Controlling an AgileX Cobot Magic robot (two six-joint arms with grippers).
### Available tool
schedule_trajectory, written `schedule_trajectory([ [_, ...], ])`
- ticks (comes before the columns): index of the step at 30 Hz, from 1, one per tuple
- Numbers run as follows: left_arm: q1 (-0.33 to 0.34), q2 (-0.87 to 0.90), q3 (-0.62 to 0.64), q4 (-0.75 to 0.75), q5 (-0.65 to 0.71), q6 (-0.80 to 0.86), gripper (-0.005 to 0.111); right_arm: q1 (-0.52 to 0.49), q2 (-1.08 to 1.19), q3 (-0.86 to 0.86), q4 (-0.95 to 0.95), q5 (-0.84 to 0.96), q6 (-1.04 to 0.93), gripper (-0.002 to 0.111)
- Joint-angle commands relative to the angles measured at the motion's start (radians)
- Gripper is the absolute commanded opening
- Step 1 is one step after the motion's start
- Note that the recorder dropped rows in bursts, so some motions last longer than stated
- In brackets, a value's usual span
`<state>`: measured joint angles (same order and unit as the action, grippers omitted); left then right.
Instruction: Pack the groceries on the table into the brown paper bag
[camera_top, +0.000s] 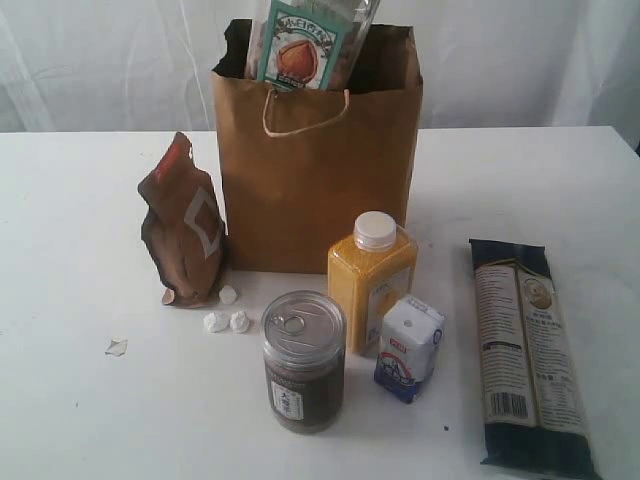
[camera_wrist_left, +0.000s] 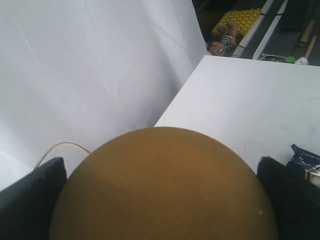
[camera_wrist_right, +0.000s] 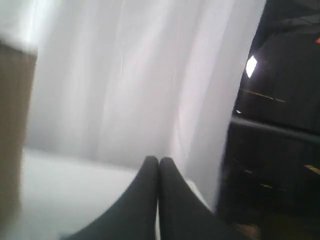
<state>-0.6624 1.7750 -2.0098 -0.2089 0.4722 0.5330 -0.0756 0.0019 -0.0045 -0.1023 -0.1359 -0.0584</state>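
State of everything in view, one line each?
brown paper bag: upright, open
clear jar: partly in bag, not gripped
left end effector: open, at jar
right end effector: shut, empty
can: upright, sealed
yellow bottle: upright, capped
carton: upright, closed
foil pouch: standing, crumpled
noodle packet: lying flat

Bright, diffuse light — right wrist view blurry

The left gripper (camera_wrist_left: 161, 162) stands spread wide. Its two dark fingers (camera_wrist_left: 32, 200) sit on opposite sides of the gold-lidded jar (camera_wrist_left: 165, 190), like nine and three o'clock around the lid's rim, neither closed on it in a grip. The right gripper (camera_wrist_right: 158, 162) is closed. Its two dark fingers (camera_wrist_right: 140, 200) are pressed flat together along their length, the tips meet, and nothing is caught between them. The exterior view shows neither arm.
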Motion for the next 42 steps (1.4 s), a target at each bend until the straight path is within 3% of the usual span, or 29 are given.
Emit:
schedule_trajectory([
  [1,0.0,-0.02,-0.002,-0.006,-0.028,-0.003,0.079,-0.001,-0.002,0.005,0.283,-0.331,0.426,0.0],
  [4,0.0,-0.02,-0.002,-0.006,-0.03,-0.003,0.079,-0.001,-0.002,0.005,0.431,-0.433,0.455,0.0],
  [9,0.0,-0.02,-0.002,-0.006,-0.032,-0.003,0.079,-0.001,-0.002,-0.004,0.525,-0.568,0.447,0.0],
  [16,0.0,-0.02,-0.002,-0.006,-0.032,-0.003,0.079,-0.001,0.037,-0.197,0.638,-0.593,0.464,0.0],
  [22,0.0,-0.02,-0.002,-0.006,-0.032,-0.003,0.079,-0.001,0.352,-0.448,0.623,-0.636,0.416,0.0],
  [28,0.0,-0.02,-0.002,-0.006,-0.03,-0.003,0.079,-0.001,0.882,-0.704,0.54,-0.669,0.426,0.0],
  [34,0.0,-0.02,-0.002,-0.023,-0.03,-0.006,0.079,0.005,1.272,-1.072,0.35,-0.321,0.097,0.0],
  [38,0.0,-0.02,-0.002,-0.023,-0.03,-0.006,0.079,0.007,1.464,-1.391,0.102,0.224,0.081,0.0],
  [42,0.0,-0.02,-0.002,-0.023,-0.03,-0.006,0.079,0.016,1.57,-1.677,0.186,0.767,-0.065,0.0],
])
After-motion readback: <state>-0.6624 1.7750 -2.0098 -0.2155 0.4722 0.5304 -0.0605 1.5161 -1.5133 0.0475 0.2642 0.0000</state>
